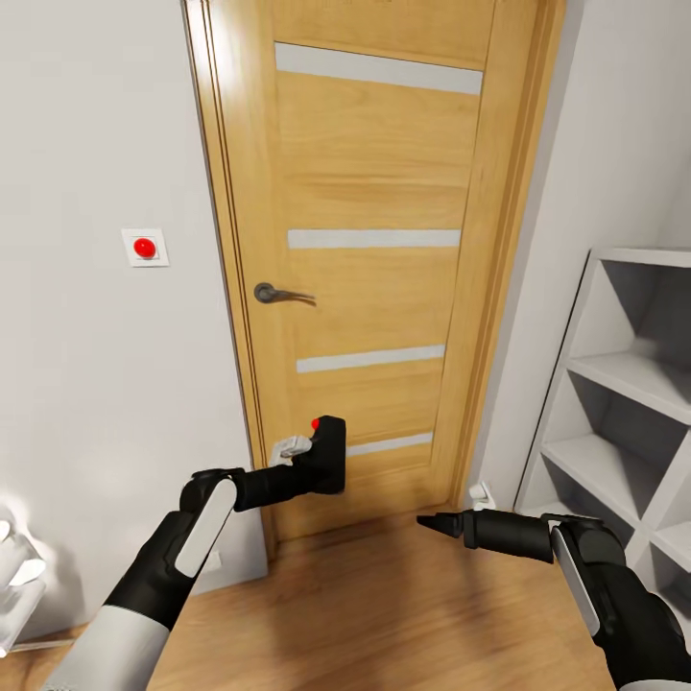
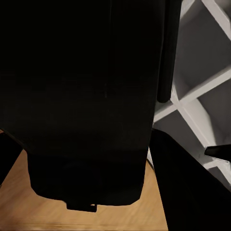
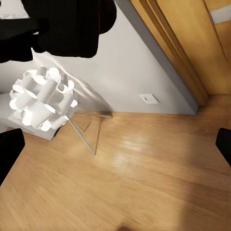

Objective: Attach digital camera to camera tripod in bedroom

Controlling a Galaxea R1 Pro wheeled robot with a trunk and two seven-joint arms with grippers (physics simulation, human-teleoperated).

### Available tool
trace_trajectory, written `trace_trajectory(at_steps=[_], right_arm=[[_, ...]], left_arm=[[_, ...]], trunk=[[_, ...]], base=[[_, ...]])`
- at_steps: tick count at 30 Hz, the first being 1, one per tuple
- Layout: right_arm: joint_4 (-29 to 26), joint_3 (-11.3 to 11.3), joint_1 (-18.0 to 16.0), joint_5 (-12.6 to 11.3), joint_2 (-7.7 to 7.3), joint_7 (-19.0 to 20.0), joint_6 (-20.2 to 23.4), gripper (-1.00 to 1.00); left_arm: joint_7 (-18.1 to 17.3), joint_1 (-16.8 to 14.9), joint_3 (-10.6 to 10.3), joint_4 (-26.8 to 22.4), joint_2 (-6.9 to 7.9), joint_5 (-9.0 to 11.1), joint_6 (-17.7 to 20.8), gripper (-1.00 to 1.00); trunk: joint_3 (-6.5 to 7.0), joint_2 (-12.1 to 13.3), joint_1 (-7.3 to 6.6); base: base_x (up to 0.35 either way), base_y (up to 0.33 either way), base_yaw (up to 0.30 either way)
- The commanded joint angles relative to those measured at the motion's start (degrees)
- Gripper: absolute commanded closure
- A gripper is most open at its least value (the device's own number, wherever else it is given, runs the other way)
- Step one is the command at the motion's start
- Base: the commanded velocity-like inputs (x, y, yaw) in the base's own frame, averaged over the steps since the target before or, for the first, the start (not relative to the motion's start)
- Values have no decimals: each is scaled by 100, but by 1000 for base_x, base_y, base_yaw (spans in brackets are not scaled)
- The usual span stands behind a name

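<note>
My left gripper [image 1: 322, 463] is shut on the digital camera [image 1: 332, 449], a small black box with a red button on top, held low in front of the door. Up close in the left wrist view, the camera's black body [image 2: 86, 96] blocks most of the picture. Off to the right, at about the same height, my right gripper [image 1: 429, 521] points left and holds nothing. Its fingers [image 3: 9, 154] stand wide apart at the edges of the right wrist view. The camera tripod is out of view.
An oak door [image 1: 374, 173] with a dark handle [image 1: 278, 293] stands shut straight ahead. A white cube shelf [image 1: 624, 384] is at the right. A white looped floor lamp [image 3: 43, 98] stands by the left wall. Light wood floor [image 1: 384, 614] lies below.
</note>
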Motion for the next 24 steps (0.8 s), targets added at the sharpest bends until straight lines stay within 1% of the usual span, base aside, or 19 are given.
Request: trace_trajectory(at_steps=[1, 5, 7, 10, 11, 13, 16, 17, 19, 20, 24], right_arm=[[0, -2, -3, -31, -1, -4, 46, -100], [0, -2, -3, -31, -1, -7, 46, -100], [0, -2, -3, -31, -1, -8, 46, -100], [0, -3, -3, -33, -1, -8, 46, -100], [0, -10, -3, -35, -1, -8, 46, -100], [0, -46, -3, -42, -1, 0, 44, -100], [0, -182, -3, -61, -1, 26, 35, -100], [0, -310, -3, -69, 2, 49, 29, -100], [0, -427, -3, -76, 4, 82, 26, -100], [0, -601, -3, -75, 4, 216, 17, -100], [0, -660, -3, -48, 5, 351, 18, -100]], left_arm=[[-40, -5, -4, 47, 2, 3, 21, 100], [-25, -5, 6, 272, -7, 20, 37, 100], [7, -5, 50, 335, -6, 27, 46, 100], [73, -5, 193, 413, -8, 39, 59, 100], [107, -6, 319, 461, -9, 53, 74, 100], [131, -8, 441, 532, -10, 69, 99, 100], [149, -6, 581, 693, -8, 91, 140, 100], [156, -6, 639, 793, -6, 112, 159, 100], [160, -5, 675, 862, -3, 155, 172, 100], [171, -5, 721, 947, 2, 305, 188, 100], [175, -6, 736, 989, -1, 388, 194, 100]], trunk=[[13, 38, -23], [84, 199, -111], [120, 279, -155], [174, 399, -221], [192, 439, -243], [228, 520, -287], [282, 640, -353], [300, 680, -375], [336, 760, -419], [354, 800, -441], [426, 961, -529]], base=[[0, 0, 0], [0, 0, 0], [0, 0, 0], [0, 0, 0], [0, 0, 0], [0, 0, 0], [0, 0, 0], [0, 0, 0], [0, 0, 0], [0, 0, 0], [0, 0, 0]])
